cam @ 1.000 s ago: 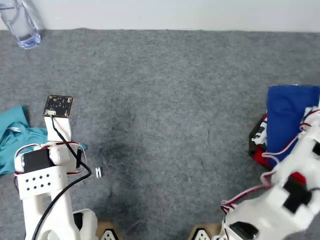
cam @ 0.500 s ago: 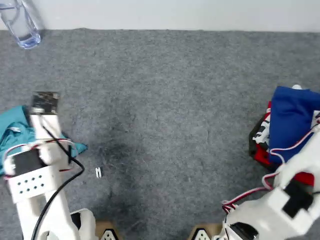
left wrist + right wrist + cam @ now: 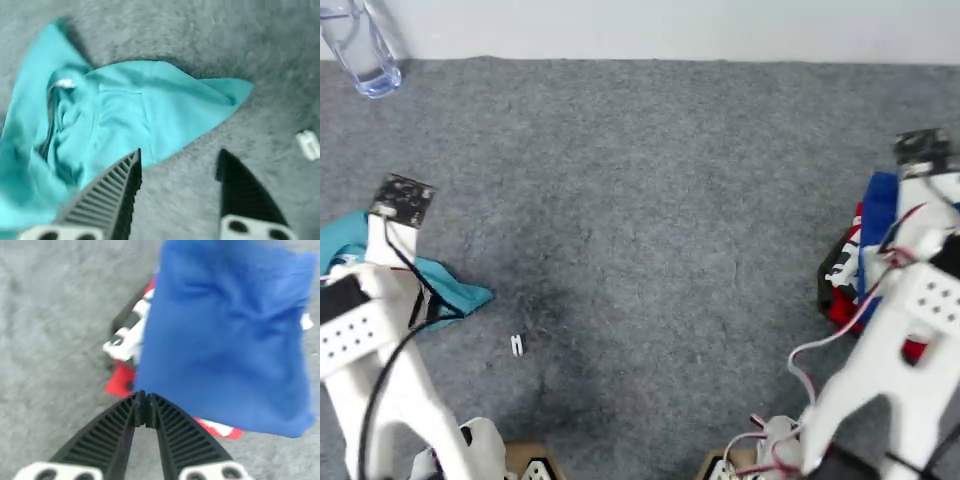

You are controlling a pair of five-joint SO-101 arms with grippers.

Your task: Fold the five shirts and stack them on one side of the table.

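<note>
- My left fingers (image 3: 117,195) are gaping wide, hovering over the crumpled teal shirt (image 3: 125,115) that is lying at the left edge of the grey surface (image 3: 640,200).
- My right fingers (image 3: 120,432) are pressing together, holding nothing, beside the folded blue shirt (image 3: 230,335), which is sitting atop the other folded shirts (image 3: 122,379) at the right edge.

The grey, felt-like table (image 3: 650,200) carries a crumpled teal shirt (image 3: 465,295) at its left edge. At its right edge sits a stack of folded shirts (image 3: 875,220), blue on top with red and black-and-white showing beneath. A small white piece (image 3: 517,345) lies near the teal shirt, and a clear bottle (image 3: 360,55) stands in the far left corner.
</note>
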